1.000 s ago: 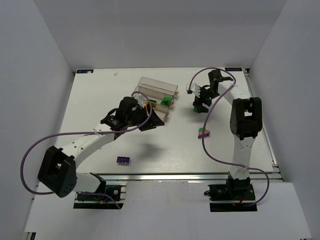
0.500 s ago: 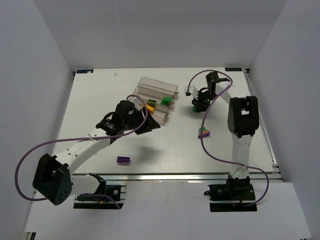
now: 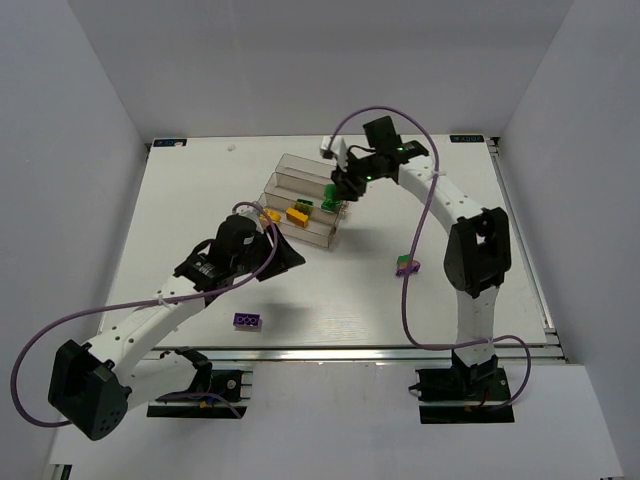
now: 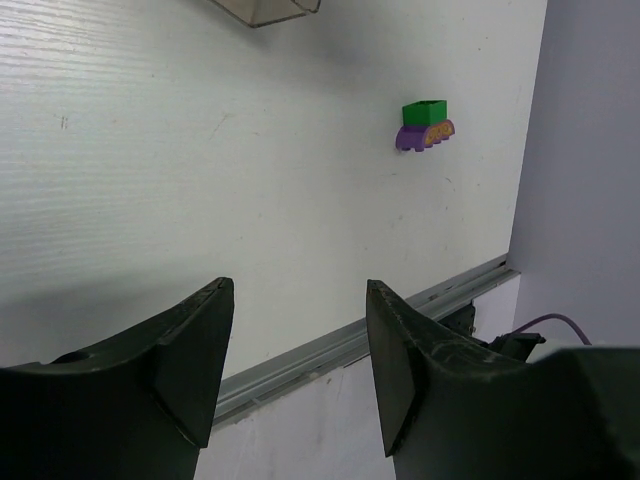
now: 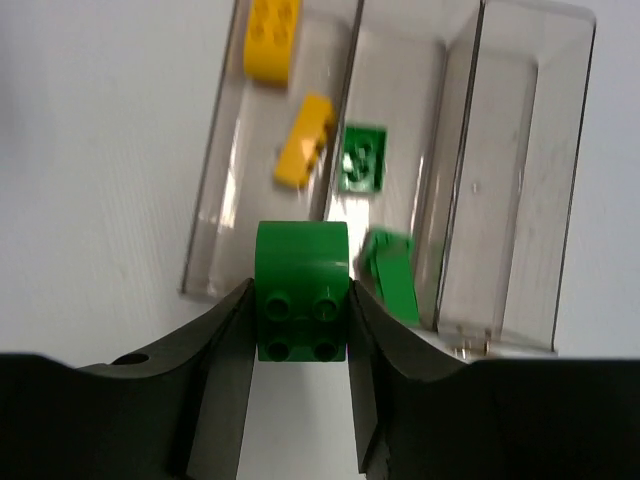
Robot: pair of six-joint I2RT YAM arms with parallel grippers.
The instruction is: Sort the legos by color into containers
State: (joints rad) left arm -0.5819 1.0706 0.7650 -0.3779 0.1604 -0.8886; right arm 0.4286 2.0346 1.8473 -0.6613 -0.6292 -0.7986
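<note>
My right gripper (image 5: 300, 300) is shut on a green lego (image 5: 302, 290) and holds it just above the near end of the containers (image 5: 455, 120); in the top view this gripper (image 3: 341, 189) is at their right end. The left bin holds two yellow-orange legos (image 5: 304, 142). The middle bin holds two green legos (image 5: 362, 158). The third bin (image 5: 520, 170) looks empty. My left gripper (image 4: 298, 300) is open and empty, and in the top view it (image 3: 288, 258) is just in front of the containers (image 3: 310, 180). A green brick stacked on a purple one (image 4: 424, 125) lies on the table.
A purple lego (image 3: 247, 320) lies near the front edge, left of centre. The green-and-purple stack (image 3: 406, 265) lies right of centre, under the right arm's cable. A metal rail (image 3: 380, 352) runs along the table's front edge.
My right arm has swung left from the right side of the table to the containers, carrying the green lego. My left gripper has drawn back from the containers toward the front.
</note>
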